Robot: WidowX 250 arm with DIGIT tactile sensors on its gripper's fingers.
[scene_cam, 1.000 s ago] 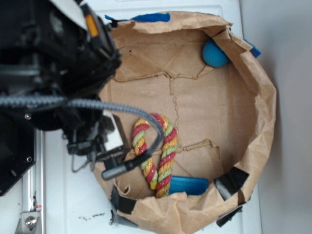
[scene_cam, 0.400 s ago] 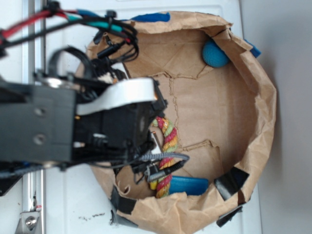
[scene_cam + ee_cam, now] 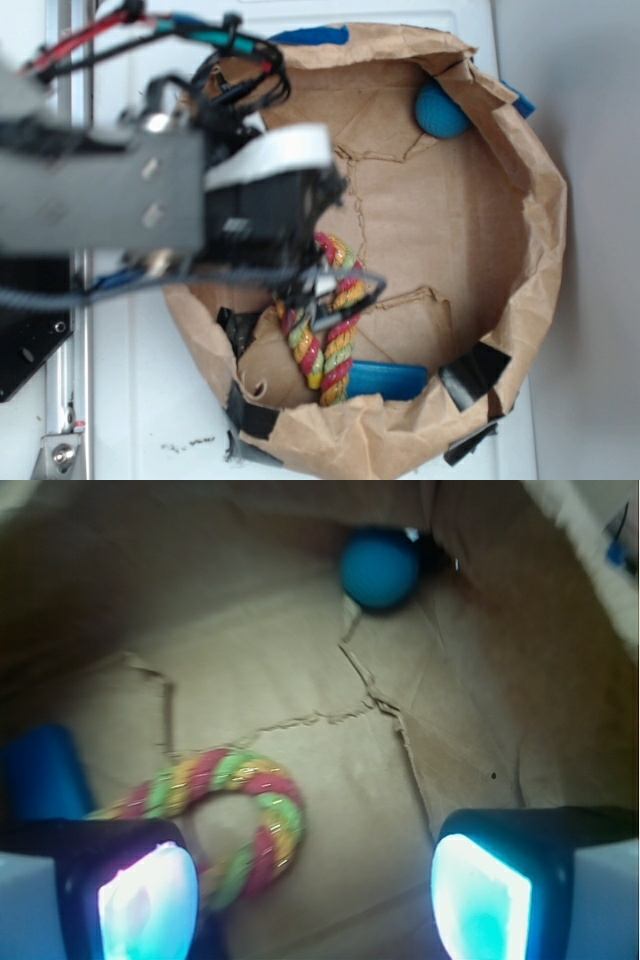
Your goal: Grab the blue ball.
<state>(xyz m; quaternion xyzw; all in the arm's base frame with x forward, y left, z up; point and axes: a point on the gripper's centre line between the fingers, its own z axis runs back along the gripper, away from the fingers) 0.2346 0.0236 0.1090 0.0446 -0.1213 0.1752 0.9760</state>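
The blue ball (image 3: 379, 568) sits tucked against the far wall of the paper bag (image 3: 540, 250), well apart from the striped rope loop (image 3: 232, 815), probably because it rolled into the crease there. The gripper (image 3: 315, 890) hangs over the rope loop, jaws spread wide and empty, aimed down and still away from the ball, which looks like an approach not yet finished.

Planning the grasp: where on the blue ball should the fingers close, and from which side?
Probably from above, closing across the middle of the blue ball. It is round, so any diameter works, but it sits tucked against the paper wall in a corner; set the open gripper fingers parallel to that wall.
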